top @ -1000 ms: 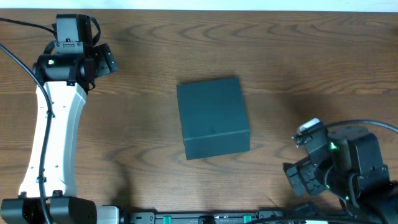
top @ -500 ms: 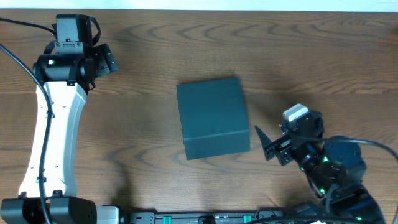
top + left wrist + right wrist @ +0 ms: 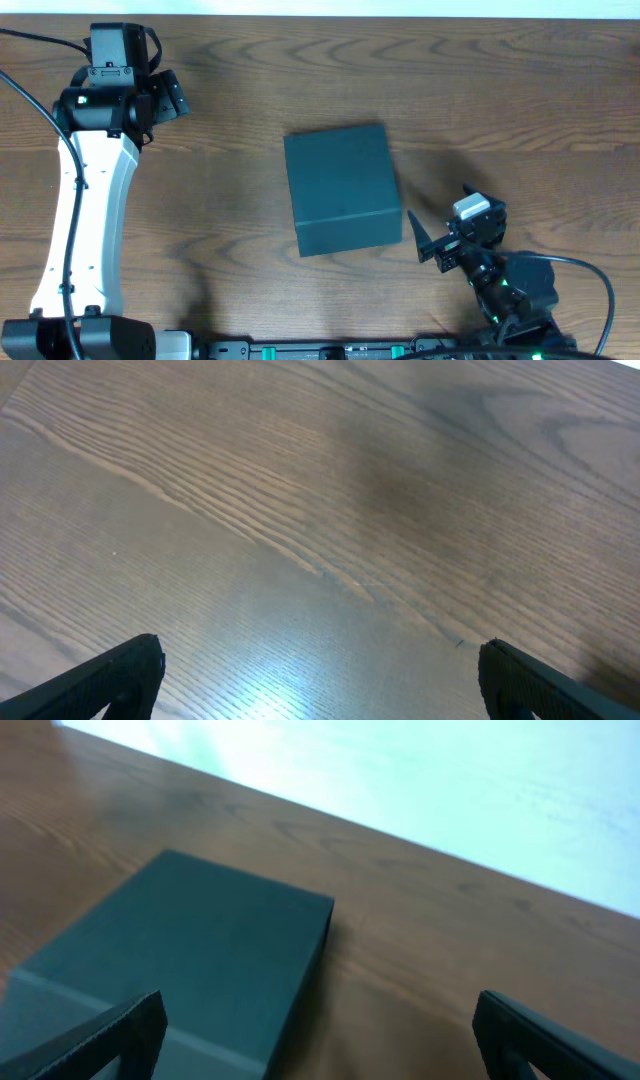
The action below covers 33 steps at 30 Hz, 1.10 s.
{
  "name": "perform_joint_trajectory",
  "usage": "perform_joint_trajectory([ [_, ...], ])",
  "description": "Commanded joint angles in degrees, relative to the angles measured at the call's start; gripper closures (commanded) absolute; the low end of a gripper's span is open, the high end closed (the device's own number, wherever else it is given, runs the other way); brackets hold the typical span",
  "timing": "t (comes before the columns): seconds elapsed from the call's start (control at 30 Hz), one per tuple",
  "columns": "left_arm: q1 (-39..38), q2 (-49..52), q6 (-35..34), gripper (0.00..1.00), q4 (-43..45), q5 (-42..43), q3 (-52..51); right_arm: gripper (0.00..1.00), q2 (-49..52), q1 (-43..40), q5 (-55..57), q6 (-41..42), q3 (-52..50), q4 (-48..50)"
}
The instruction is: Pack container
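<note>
While neither arm touches anything, the wooden table [image 3: 500, 100] fills the overhead view, its brown grain running from side to side. Near the middle of it, a little toward the right, lies the dark teal box [image 3: 342, 190], closed, with its flat top facing up and one paler side face showing along its near edge.

Next in size is the white left arm [image 3: 85, 220], which stretches from the near left edge up toward the far left corner, well apart from the box. The dark right arm [image 3: 515, 290] sits low at the near right edge, with green lights glowing on it.

At the end of the right arm, the right gripper [image 3: 318, 1008] points toward the box's near right corner, just beside it with a gap between. Its fingers [image 3: 120, 1030] are spread wide and hold nothing. In its wrist view the box fills the lower left.

Over bare wood, the left gripper [image 3: 320, 655] likewise has its fingers [image 3: 115, 675] wide apart and empty.
</note>
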Motion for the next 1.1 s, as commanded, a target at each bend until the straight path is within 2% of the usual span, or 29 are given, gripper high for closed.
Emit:
perform_joint_trajectory([
  [0.0, 0.09, 0.31, 0.35, 0.01, -0.13, -1.07, 0.2, 0.01, -3.48, -0.63, -0.44, 1.51, -3.41, 0.9],
  [0.53, 0.09, 0.31, 0.33, 0.01, -0.13, -1.07, 0.2, 0.01, -12.57, -0.7, -0.46, 2.8, -13.51, 1.07],
  [1.07, 0.09, 0.33, 0.33, 0.01, -0.13, -1.07, 0.2, 0.01, -17.46, -3.3, -0.24, 2.78, -15.32, 1.18],
])
